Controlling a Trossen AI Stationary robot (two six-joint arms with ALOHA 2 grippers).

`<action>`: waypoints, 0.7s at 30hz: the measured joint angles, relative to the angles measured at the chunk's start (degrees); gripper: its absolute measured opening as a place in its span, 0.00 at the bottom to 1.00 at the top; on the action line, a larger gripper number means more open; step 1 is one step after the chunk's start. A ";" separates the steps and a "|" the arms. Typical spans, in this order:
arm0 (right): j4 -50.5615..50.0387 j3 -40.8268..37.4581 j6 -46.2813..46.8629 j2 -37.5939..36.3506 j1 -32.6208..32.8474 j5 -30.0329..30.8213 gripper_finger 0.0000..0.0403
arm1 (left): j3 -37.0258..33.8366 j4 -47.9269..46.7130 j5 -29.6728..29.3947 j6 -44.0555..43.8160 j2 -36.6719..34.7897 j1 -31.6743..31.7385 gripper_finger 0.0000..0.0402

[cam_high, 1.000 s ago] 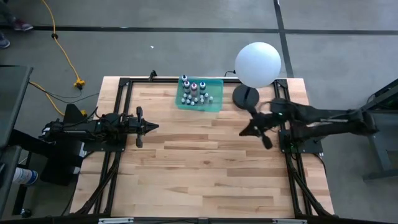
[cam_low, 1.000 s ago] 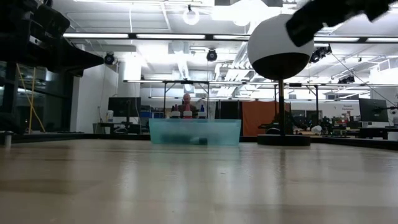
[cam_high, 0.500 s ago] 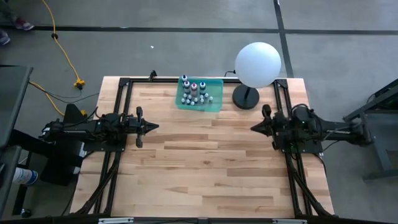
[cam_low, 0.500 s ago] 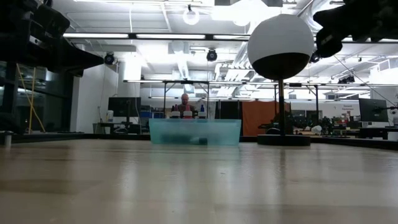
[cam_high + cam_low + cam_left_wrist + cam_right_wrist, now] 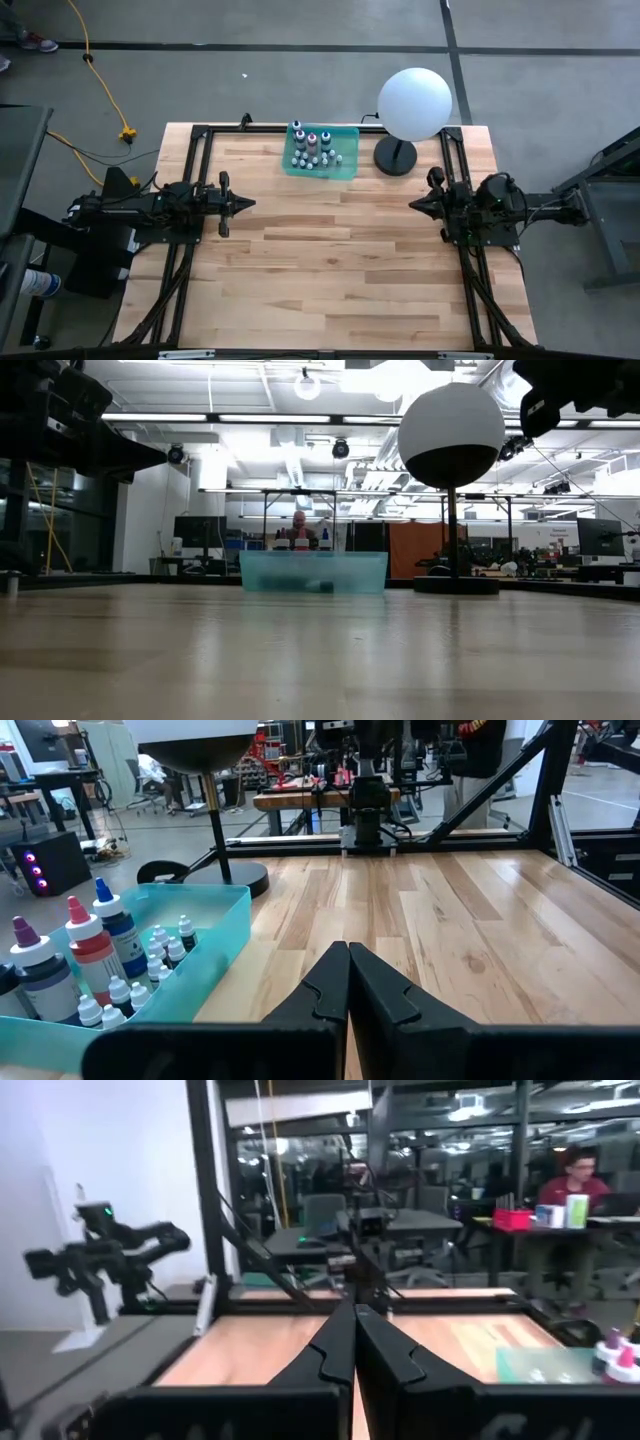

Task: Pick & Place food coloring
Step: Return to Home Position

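The food coloring bottles [image 5: 314, 148] stand upright in a translucent teal tray [image 5: 347, 165] near the table's far edge; four larger bottles with purple, red and blue caps [image 5: 82, 938] rise among several tiny whitish ones [image 5: 160, 952]. In the low view the tray [image 5: 313, 571] shows as a teal box. My left gripper [image 5: 249, 203] is shut at the table's left side, pointing level toward the right. My right gripper [image 5: 414, 205] is shut at the right side, pointing toward the left, with nothing between its fingers [image 5: 352, 1342].
A white globe lamp [image 5: 414, 103] on a black round base [image 5: 396, 157] stands just right of the tray, close to my right arm. A black metal frame [image 5: 205, 135] runs along the table's edges. Bare wooden tabletop [image 5: 330, 270] lies between the arms.
My right gripper has drawn back from beside the lamp base toward the table's right edge and risen a little, swinging from slanting down to nearly level. The left arm and the bottles have not moved.
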 joint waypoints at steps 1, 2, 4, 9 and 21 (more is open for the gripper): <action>-0.49 0.00 -0.66 -0.11 0.00 0.53 0.00 | -0.01 -0.01 0.00 0.00 0.01 -0.02 0.00; -1.11 0.00 -1.05 -0.15 -0.12 0.93 0.00 | 0.00 -0.01 0.00 0.00 0.00 0.00 0.00; -3.00 0.00 -1.22 -0.47 -0.62 1.04 0.00 | -0.01 0.00 -0.01 -0.01 0.00 -0.02 0.00; -6.76 0.00 -2.11 -2.44 -1.90 1.19 0.00 | -0.01 0.00 -0.01 0.00 0.00 -0.02 0.00; 2.92 -8.91 -0.28 -6.52 -2.07 1.14 0.00 | -0.02 -0.02 -0.02 0.00 0.00 -0.01 0.00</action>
